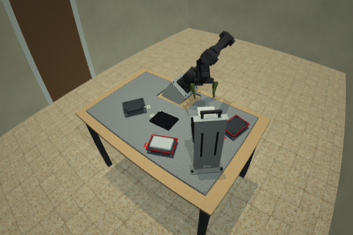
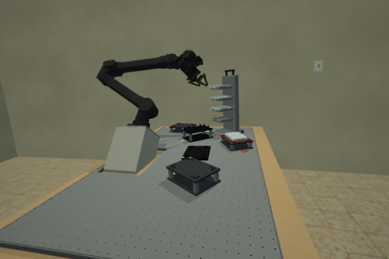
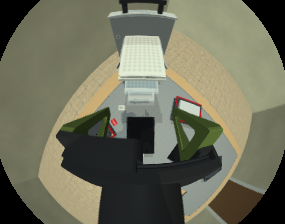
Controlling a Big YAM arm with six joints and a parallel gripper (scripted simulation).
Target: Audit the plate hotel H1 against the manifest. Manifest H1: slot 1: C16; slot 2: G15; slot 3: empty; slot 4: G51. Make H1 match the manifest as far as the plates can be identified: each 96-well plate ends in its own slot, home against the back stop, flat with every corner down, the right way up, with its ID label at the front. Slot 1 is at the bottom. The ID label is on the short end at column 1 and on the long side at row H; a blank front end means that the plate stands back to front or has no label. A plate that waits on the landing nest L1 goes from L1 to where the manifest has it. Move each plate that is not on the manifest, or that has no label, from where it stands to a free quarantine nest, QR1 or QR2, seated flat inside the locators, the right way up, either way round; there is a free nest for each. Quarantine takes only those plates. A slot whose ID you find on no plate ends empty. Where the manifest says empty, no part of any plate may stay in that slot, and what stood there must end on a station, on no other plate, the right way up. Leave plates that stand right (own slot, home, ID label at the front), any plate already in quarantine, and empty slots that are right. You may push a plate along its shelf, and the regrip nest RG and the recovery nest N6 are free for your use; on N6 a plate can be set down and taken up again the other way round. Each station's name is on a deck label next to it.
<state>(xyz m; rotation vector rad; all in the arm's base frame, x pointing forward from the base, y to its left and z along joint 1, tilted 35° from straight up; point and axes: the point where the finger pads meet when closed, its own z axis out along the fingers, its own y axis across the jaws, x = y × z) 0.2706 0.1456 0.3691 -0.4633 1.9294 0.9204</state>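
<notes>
Grey plate hotel (image 2: pixel 234 95) carries plates on four shelves, long axes front-to-back; gripper (image 2: pixel 197 82) hovers left, jaws wide, empty.

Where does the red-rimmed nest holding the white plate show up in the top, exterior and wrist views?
Top: lower centre, left of the plate hotel, red-rimmed nest.
Exterior: right of centre, before the hotel's foot.
Wrist: partly hidden behind the right finger; red rim and white plate show.
Shared landmark: the hotel's black handle.
</notes>
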